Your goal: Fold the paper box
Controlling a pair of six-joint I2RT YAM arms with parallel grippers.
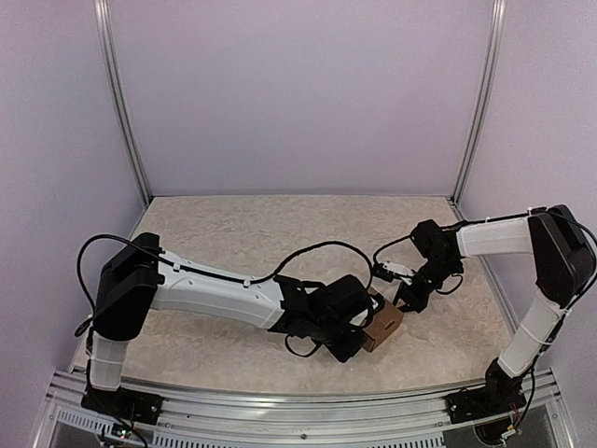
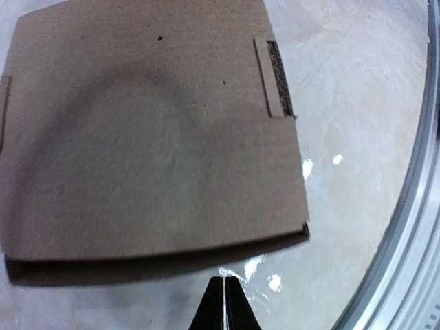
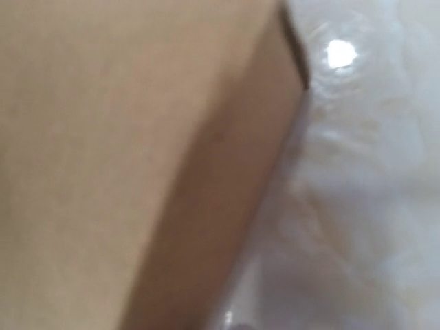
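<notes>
The paper box (image 1: 384,322) is seen as a small brown carton sitting on the counter (image 1: 242,233), toward the near edge and right between the 2 arms. The left pincer (image 2: 225,306) is shown fully closed, tips together just short of the box's edge, nothing gripped. The right pincer (image 1: 409,301) is closed too, parked close beside the box's other side. Contact can't be made out, since that wrist view is blurred.

You've got a pale, marble-patterned table (image 1: 280,224), and resting right on it, toward the front and right of centre, sits the brown paper box (image 1: 384,322).
</notes>
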